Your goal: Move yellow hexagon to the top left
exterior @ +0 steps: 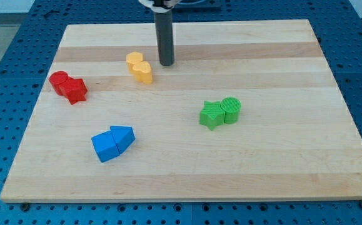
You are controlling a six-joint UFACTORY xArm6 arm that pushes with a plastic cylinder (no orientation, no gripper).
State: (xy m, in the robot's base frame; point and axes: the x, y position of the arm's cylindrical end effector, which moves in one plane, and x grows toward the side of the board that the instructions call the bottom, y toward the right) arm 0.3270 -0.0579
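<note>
There are no jaws on this arm, so nothing is being gripped; my tip (167, 64) is resting on the bench (187, 169) just to the view's right of the yellow blocks (139, 67), close beside them but seemingly not touching. Two yellow pieces are sitting pressed together there, in the upper-left part of the board; the upper-left of them is the hexagon. To do this step well, I judge the tip should be pushing from the right and slightly below, driving leftward and upward, keeping the line through the block's centre so it is not spinning away. The red blocks (68, 86) are lying further left, the blue pair (112, 143) lower down, the green pair (221, 112) well apart.
</note>
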